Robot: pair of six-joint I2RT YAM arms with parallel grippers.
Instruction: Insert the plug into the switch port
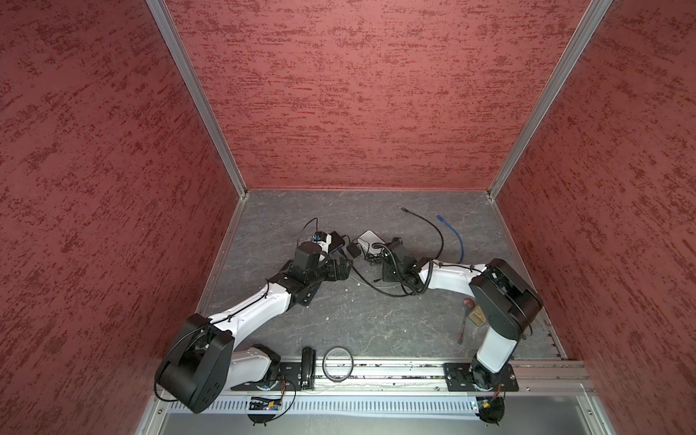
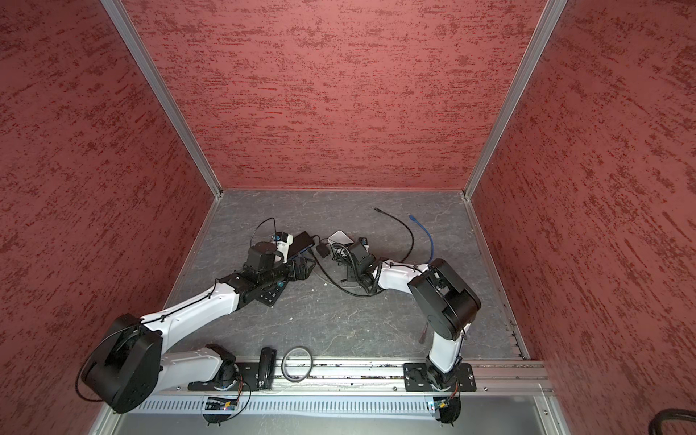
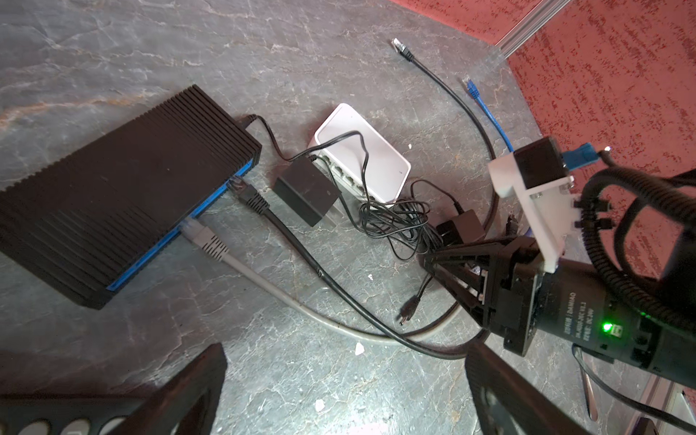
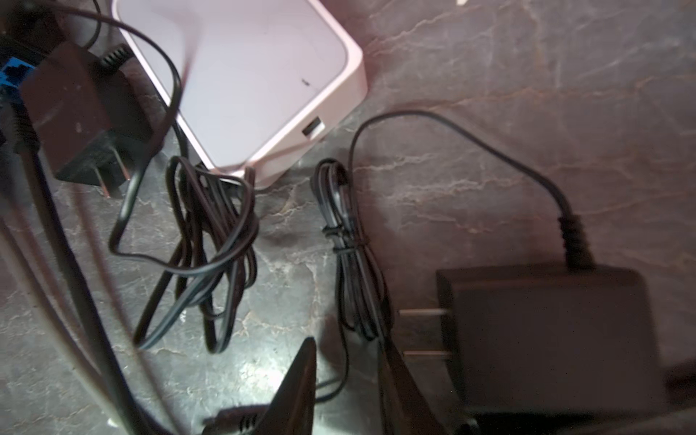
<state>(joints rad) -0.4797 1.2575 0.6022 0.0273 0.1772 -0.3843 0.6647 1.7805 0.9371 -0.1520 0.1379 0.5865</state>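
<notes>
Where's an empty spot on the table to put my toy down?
Bare table lies between the left arm, the right arm and the front rail. Another free strip runs along the back wall, behind the black switch. It's crowded around the white switch: adapters and tangled cords.

Open passage is offered by a broad stretch of bare table [image 1: 357, 320] in the near middle, and the far strip of it is likewise left unobstructed in both top views. The centre is crowded: the black switch [image 3: 124, 196] and white switch [image 3: 361, 150] are parted by a narrow gap, itself filled by a black adapter [image 3: 307, 192]. The black switch's port side is partly barred by a plugged black cable [image 3: 301, 248] and grey cable [image 3: 263, 278]. A tangle of thin cord [image 4: 203, 244] and a second adapter [image 4: 546, 331] are strewn just beside the white switch.
</notes>
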